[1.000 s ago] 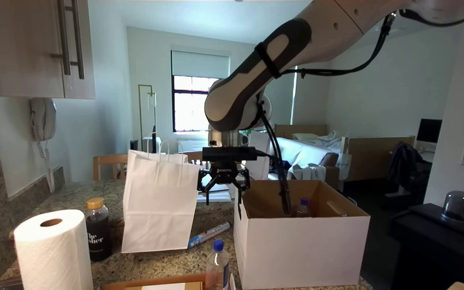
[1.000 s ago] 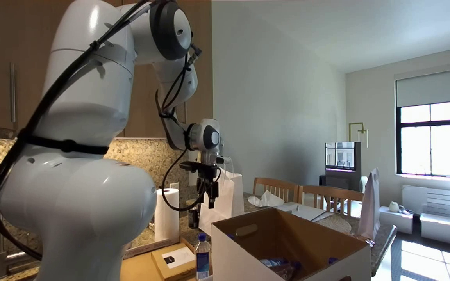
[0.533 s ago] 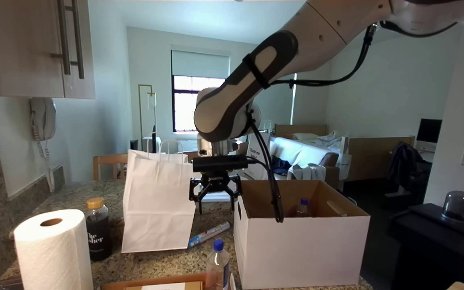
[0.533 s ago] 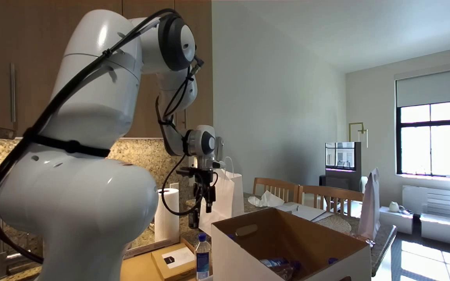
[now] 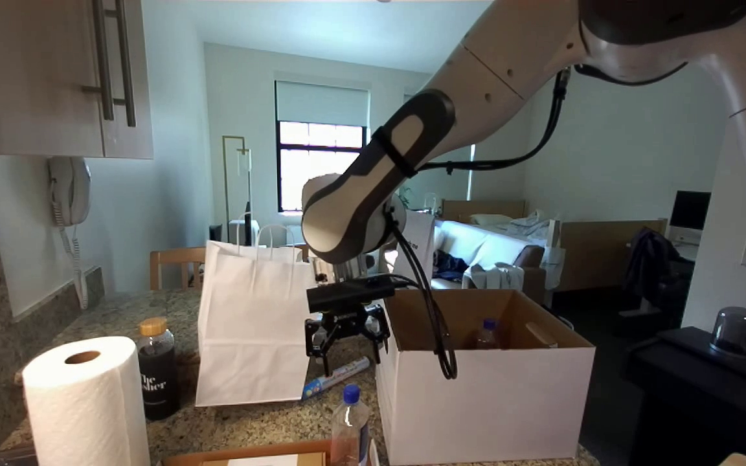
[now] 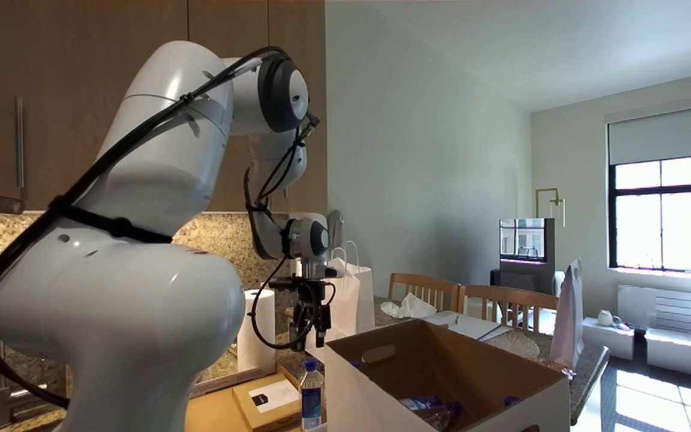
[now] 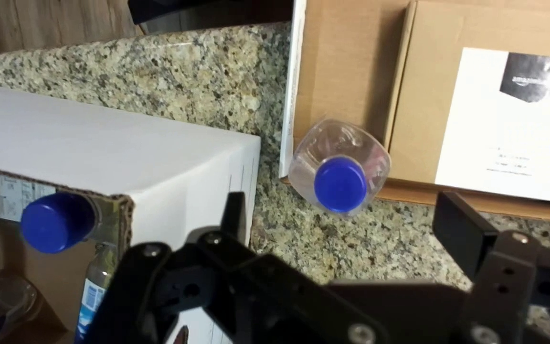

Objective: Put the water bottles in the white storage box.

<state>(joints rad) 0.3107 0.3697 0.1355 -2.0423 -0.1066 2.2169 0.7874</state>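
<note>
A clear water bottle with a blue cap (image 7: 340, 184) stands upright at the corner of a shallow cardboard tray, close beside the white storage box. Both exterior views show this bottle (image 5: 350, 424) (image 6: 311, 393) too. My gripper (image 5: 353, 364) (image 7: 346, 222) hangs above and behind it, jaws wide apart and nothing between the fingers (image 7: 461, 234). In the wrist view the cap appears just beyond the gap. The white storage box (image 5: 486, 408) (image 6: 351, 390) holds several water bottles (image 6: 420, 403); one blue cap (image 7: 58, 222) shows near its rim.
A white paper bag (image 5: 256, 336) stands behind the gripper. A tube-like packet (image 5: 337, 378) lies between bag and box. Further over are a dark bottle (image 5: 158, 375) and paper towel roll (image 5: 85, 401). A flat brown carton (image 7: 423, 95) lies in the cardboard tray (image 7: 337, 95).
My gripper has come down and shifted slightly towards the paper bag, tilting a little, its jaws staying apart. The bottle and the box stand where they were.
</note>
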